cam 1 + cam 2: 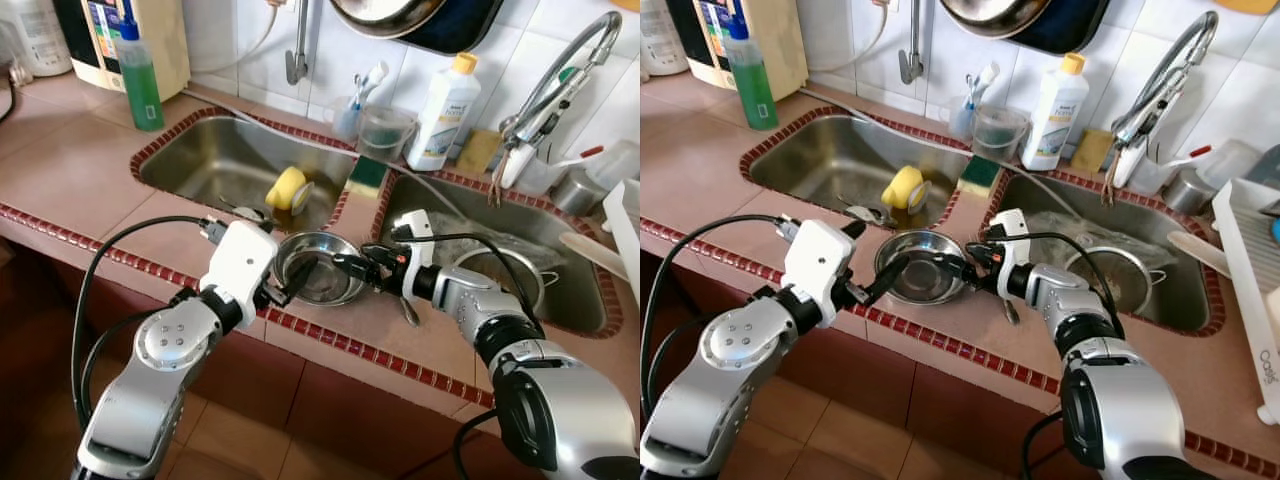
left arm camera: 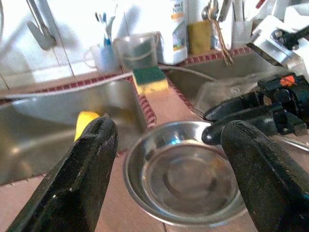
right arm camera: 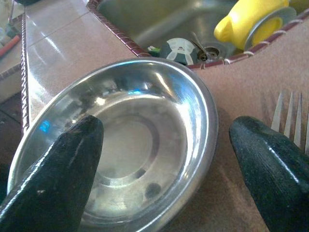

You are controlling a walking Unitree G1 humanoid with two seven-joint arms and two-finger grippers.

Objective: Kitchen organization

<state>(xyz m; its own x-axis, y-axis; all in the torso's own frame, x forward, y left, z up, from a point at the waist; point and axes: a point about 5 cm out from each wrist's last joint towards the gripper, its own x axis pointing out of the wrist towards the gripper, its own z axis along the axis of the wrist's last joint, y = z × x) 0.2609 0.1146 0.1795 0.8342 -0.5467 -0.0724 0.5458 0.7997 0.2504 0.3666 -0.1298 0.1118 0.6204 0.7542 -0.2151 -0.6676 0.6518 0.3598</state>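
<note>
Right hand [image 1: 352, 265] open astride steel bowl [image 1: 322, 268] rim | left hand [image 1: 296, 281] open

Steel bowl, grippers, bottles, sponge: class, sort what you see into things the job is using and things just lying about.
In use: steel bowl; left gripper; right gripper, straddling the rim.

Lying about: fork; yellow scrubber; sponge; white bottle; green bottle.

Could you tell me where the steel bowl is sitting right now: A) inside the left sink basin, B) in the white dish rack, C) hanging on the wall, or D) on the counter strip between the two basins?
D: the steel bowl rests on the tiled counter between the two basins, with the left gripper and right gripper at either side of it.
</note>
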